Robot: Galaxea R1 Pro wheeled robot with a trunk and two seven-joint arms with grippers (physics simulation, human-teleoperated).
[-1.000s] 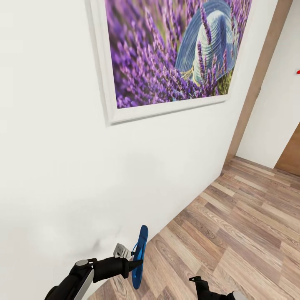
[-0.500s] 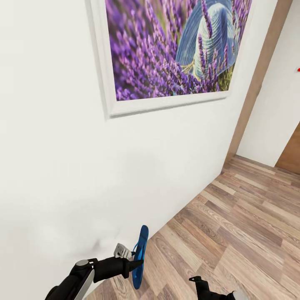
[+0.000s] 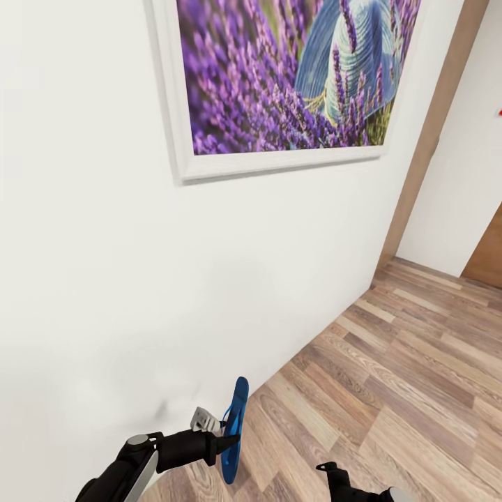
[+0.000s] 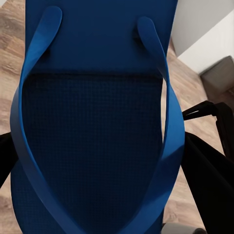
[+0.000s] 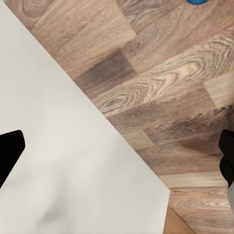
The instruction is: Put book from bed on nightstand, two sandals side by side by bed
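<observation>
One sandal (image 3: 233, 429) stands clamped edge-on in the left hand (image 3: 224, 442), sole hidden.

No readable text, label, brand, number or sign is to be found in any of the views. The large white-framed picture of purple lavender and a blue straw hat (image 3: 289, 77) on the white wall carries no caption or signature that can be made out. The bright blue rubber flip-flop sandal (image 4: 95, 122) is shown close up in the left wrist view, and no maker's mark or size stamp is seen on its textured sole or straps. The brown wood-grain plank floor (image 5: 165, 83) is likewise unmarked.
</observation>
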